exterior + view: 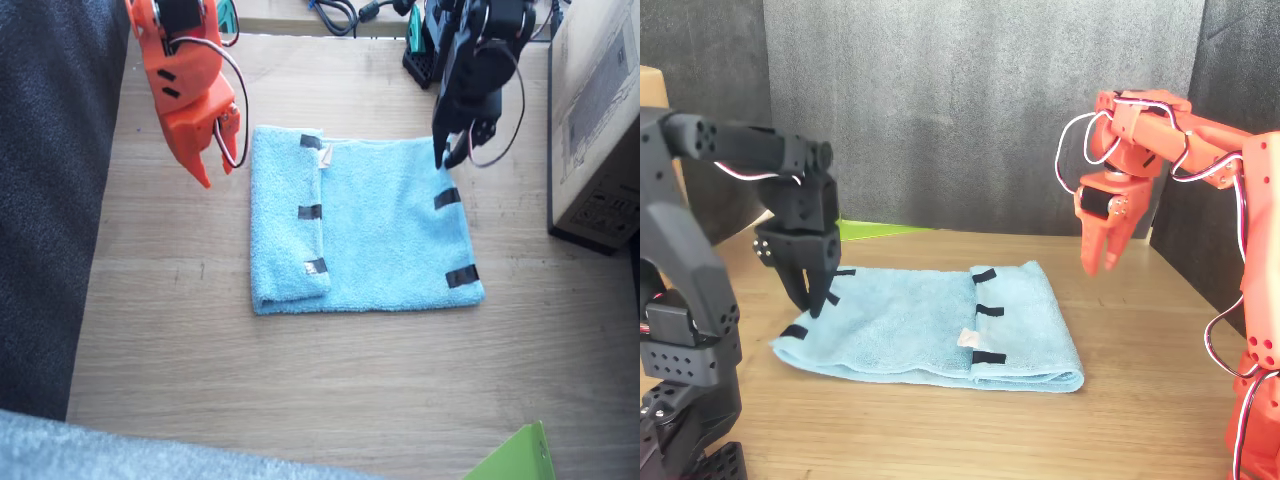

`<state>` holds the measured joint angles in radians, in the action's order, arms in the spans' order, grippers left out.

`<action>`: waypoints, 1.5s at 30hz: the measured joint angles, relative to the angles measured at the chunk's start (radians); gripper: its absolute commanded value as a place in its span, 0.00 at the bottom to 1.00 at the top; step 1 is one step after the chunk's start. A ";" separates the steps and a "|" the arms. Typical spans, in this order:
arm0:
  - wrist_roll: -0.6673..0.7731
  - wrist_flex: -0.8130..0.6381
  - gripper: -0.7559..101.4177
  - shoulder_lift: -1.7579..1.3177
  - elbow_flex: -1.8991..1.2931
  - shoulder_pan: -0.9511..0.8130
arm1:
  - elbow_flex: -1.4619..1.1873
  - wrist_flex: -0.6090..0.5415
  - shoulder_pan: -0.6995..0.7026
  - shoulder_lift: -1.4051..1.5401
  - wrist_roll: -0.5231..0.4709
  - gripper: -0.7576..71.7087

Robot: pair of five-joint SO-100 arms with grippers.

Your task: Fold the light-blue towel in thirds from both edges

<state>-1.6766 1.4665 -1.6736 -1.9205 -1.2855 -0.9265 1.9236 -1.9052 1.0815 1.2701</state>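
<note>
Left gripper (812, 290), black, is poised just above the unfolded taped edge (455, 235), jaws near-together, nothing clamped. Right gripper (218, 160) is held clear, empty, jaws slightly apart. Light-blue towel (385, 230) is laid mid-table, one third already folded.

- Light-blue towel (385, 230): sky-blue terry, black tape strips (310, 212), small white label (325, 155).
- Right arm (185, 80): orange.
- Left arm (475, 60): black.
- Table (330, 380) under towel: pale wood grain.

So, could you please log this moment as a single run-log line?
towel: one edge folded in | right end effector: raised, empty | left end effector: above unfolded edge, not gripping
</note>
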 measured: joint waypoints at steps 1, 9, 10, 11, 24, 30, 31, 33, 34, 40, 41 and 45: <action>-0.005 0.011 0.01 -0.012 0.006 0.000 | -0.017 -0.006 0.008 0.002 0.000 0.26; -0.029 0.061 0.01 -0.035 0.089 0.074 | -0.055 -0.032 -0.015 0.008 0.014 0.27; -0.029 0.066 0.01 -0.026 0.103 0.084 | -0.055 -0.032 -0.014 0.008 0.015 0.27; -0.029 0.075 0.01 -0.015 0.117 0.086 | -0.055 -0.032 -0.012 0.008 0.015 0.27; -0.048 0.207 0.01 0.135 0.387 0.245 | -0.107 -0.051 -0.026 0.009 0.054 0.28; -0.048 0.288 0.01 0.241 0.577 0.316 | -0.137 -0.051 -0.023 0.052 0.049 0.28; -0.048 0.293 0.01 0.259 0.600 0.325 | -0.147 -0.052 -0.023 0.061 0.048 0.28; -0.048 0.307 0.01 0.304 0.647 0.348 | -0.178 -0.060 -0.023 0.075 0.048 0.28; -0.048 0.310 0.01 0.327 0.672 0.359 | -0.195 -0.064 -0.021 0.081 0.048 0.28; -0.048 0.311 0.01 0.396 0.744 0.407 | -0.247 -0.097 0.005 0.103 0.044 0.29; -0.048 0.314 0.01 0.400 0.747 0.414 | -0.247 -0.101 0.005 0.103 0.044 0.29; -0.048 0.328 0.01 0.434 0.792 0.446 | -0.247 -0.101 -0.002 0.103 0.044 0.29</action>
<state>-1.7242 1.7948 -1.2395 -1.1290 -0.8391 -1.1735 1.8224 -1.9067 1.1842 1.3146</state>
